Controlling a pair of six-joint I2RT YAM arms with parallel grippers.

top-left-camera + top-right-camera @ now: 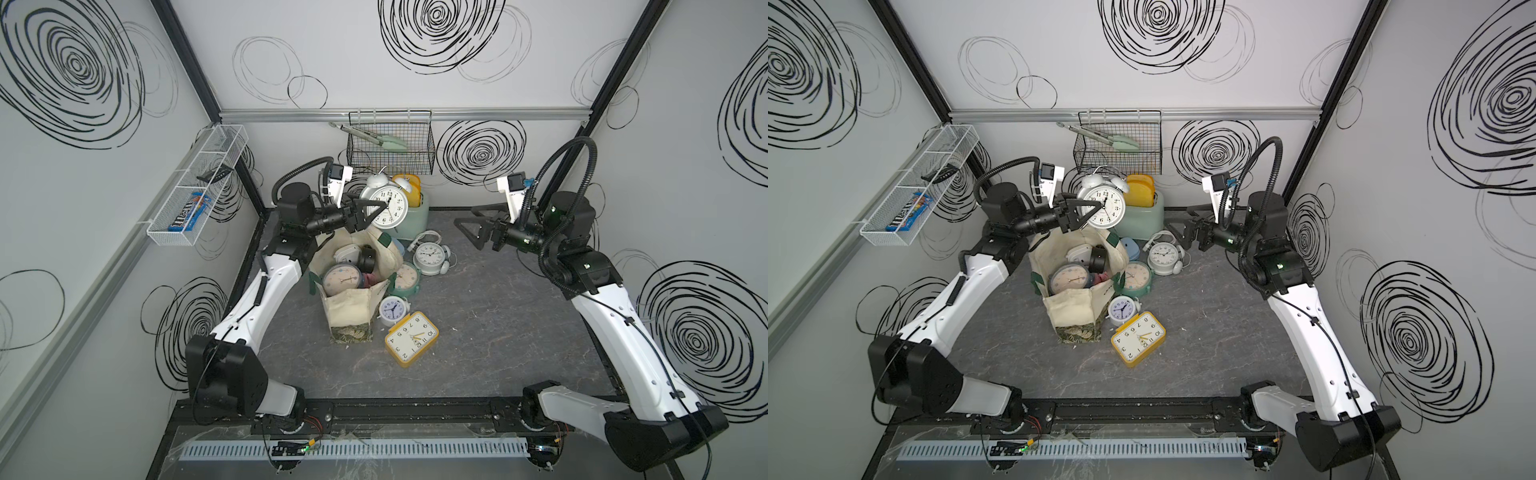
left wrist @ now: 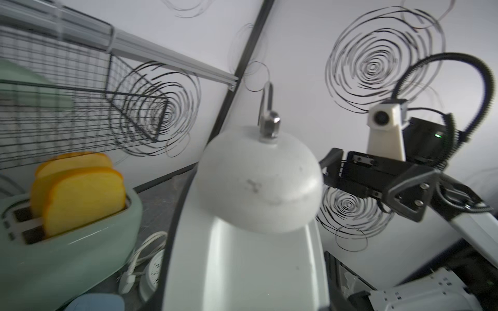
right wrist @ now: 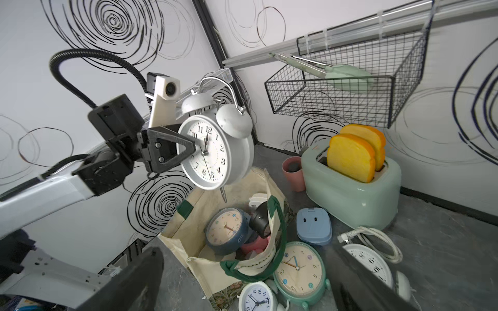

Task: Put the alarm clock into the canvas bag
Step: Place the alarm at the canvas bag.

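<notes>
Alarm clock [image 1: 388, 206] hangs tilted just above the canvas bag [image 1: 351, 309] mouth, left claw [image 1: 374, 212] clamped across its face and back. Likely rigid, fairly heavy, slick glass front, so a rim grip looks safer. Right claw [image 1: 467, 228] spread wide, empty, well apart

The candy box [image 1: 189, 216] reads m&m's (the white clock [image 3: 213, 161] shows 1–12).

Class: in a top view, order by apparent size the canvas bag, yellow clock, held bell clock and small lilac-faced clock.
canvas bag
yellow clock and held bell clock: alike; the held one is nearer the camera
small lilac-faced clock
</notes>
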